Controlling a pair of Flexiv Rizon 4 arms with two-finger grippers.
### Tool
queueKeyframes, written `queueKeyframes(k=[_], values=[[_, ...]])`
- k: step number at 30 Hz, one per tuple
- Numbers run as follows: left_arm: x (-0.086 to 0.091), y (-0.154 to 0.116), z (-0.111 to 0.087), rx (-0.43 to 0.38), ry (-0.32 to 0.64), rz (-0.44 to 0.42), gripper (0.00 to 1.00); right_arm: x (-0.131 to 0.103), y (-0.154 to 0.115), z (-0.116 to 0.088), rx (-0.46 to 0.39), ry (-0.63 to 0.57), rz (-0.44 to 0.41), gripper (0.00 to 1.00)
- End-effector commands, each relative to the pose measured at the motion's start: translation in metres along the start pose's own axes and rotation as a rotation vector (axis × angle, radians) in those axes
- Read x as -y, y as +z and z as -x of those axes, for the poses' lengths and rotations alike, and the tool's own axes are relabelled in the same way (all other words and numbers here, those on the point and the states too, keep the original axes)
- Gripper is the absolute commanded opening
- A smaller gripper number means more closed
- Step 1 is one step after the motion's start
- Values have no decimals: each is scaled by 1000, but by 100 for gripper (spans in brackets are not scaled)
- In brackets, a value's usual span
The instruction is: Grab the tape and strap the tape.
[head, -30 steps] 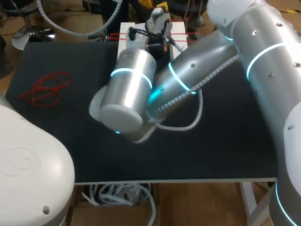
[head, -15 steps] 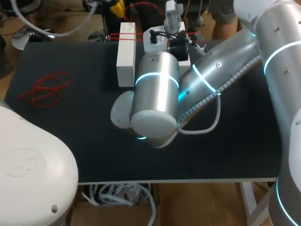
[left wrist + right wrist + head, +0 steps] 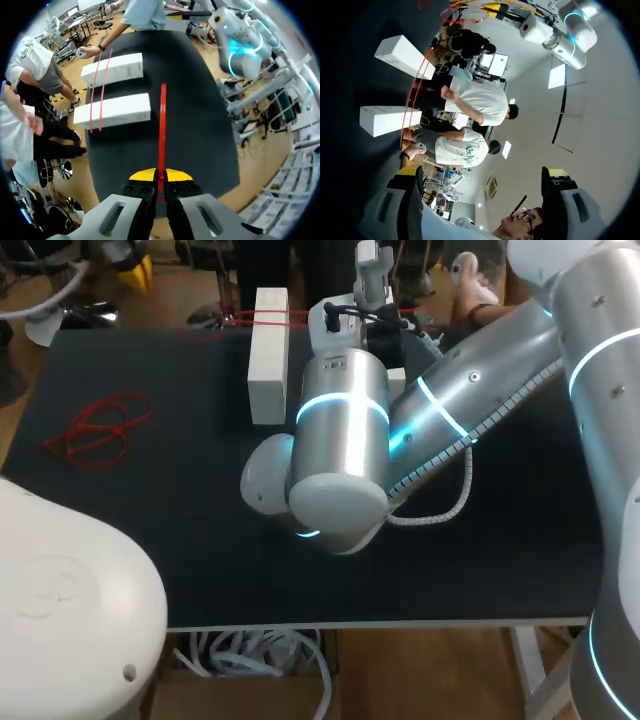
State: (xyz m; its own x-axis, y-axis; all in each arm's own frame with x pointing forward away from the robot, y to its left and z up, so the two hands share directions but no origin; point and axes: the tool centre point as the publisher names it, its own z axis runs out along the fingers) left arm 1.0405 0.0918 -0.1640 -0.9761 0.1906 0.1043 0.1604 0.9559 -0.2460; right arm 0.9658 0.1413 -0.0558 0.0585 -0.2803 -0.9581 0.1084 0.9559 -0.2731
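The head camera is looking down on the bench [image 3: 120, 490] from above and behind. The left wrist camera is facing along it from beyond its left end; the right wrist camera is tilting off past its far edge. All three are catching the white boxes [image 3: 268, 355].

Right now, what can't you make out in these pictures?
Head view: the right arm covers most of the right-hand box.
Left wrist view: the tape in the left gripper runs out over the table; what its far end joins is unclear.
Right wrist view: the loops are too thin to judge how tight they sit.
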Motion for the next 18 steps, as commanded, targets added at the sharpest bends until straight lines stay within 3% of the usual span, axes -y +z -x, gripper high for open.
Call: queueKeyframes(k=[1, 6, 7, 8, 9, 10, 18], values=[[-36, 7, -19, 75, -21, -11, 0, 1, 0, 3, -6, -3, 4, 100], [-70, 18, -33, 105, -39, -13, 0, 1, 0, 3, -6, -3, 4, 100], [-73, 20, -34, 106, -43, -13, 9, 1, 0, 3, -6, -3, 4, 100], [-75, 21, -35, 108, -46, -13, 35, 1, 0, 3, -6, -3, 4, 100], [-77, 22, -35, 101, -51, -18, 49, 1, 0, 3, -6, -3, 4, 100], [-78, 24, -36, 98, -52, -27, 100, 1, 0, 3, -6, -3, 4, 100], [-78, 24, -36, 98, -52, -27, 100, 1, 0, 3, -6, -3, 4, 100]])
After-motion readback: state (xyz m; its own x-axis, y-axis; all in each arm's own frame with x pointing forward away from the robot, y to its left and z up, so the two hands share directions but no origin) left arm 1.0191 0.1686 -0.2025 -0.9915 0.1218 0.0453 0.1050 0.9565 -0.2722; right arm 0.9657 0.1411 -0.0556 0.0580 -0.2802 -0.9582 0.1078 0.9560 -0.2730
